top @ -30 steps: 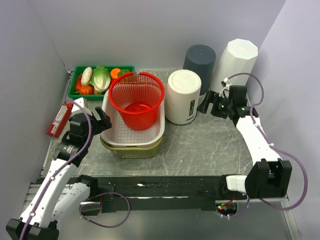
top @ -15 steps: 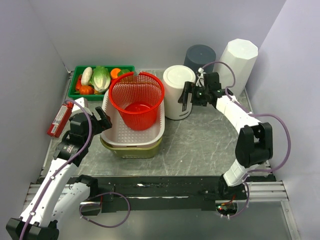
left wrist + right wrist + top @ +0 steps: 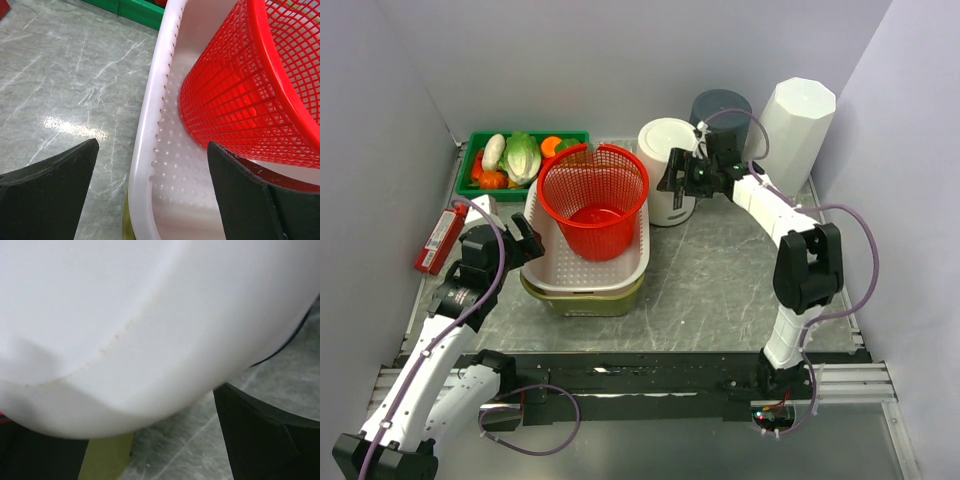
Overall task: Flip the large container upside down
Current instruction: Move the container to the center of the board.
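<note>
The white round container (image 3: 658, 150) stands at the back centre of the table (image 3: 720, 290), just in front of a dark grey bin (image 3: 722, 104). The right gripper (image 3: 678, 178) is against its side, jaws spread wide. A red mesh basket (image 3: 592, 190) in a white tub (image 3: 582, 268) crowds its left, and the left gripper (image 3: 523, 240), also wide, straddles the tub's rim.

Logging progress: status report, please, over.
Left gripper open at white basket rim. Right gripper open, straddling white container. Container not flipped. Red basket close alongside.
</note>
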`<action>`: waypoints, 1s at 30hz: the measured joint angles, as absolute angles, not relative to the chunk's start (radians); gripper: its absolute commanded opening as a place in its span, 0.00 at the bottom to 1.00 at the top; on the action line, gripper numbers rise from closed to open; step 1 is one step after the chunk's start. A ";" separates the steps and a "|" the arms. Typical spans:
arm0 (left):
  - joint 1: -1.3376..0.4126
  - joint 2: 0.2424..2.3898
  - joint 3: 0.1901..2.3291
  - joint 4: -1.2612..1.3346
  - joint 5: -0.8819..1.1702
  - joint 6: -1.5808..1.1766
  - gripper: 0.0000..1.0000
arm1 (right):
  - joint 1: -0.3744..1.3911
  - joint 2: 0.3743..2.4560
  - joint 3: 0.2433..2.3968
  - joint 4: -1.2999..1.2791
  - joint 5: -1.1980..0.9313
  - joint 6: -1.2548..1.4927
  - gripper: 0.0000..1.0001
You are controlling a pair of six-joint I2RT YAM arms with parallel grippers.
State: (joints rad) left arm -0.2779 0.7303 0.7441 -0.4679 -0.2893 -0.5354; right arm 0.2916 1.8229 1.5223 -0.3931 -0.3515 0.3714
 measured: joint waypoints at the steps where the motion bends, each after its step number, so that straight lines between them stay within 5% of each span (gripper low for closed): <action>1: -0.278 0.731 0.744 -0.468 -0.289 -0.535 0.96 | 0.297 1.841 1.545 -0.394 -0.352 0.374 1.00; 15: -0.278 0.730 0.744 -0.468 -0.290 -0.535 0.96 | 0.351 2.047 1.815 -0.427 -0.337 0.430 1.00; 30: -0.278 0.730 0.744 -0.468 -0.290 -0.535 0.96 | 0.430 2.054 1.771 -0.266 -0.078 0.542 1.00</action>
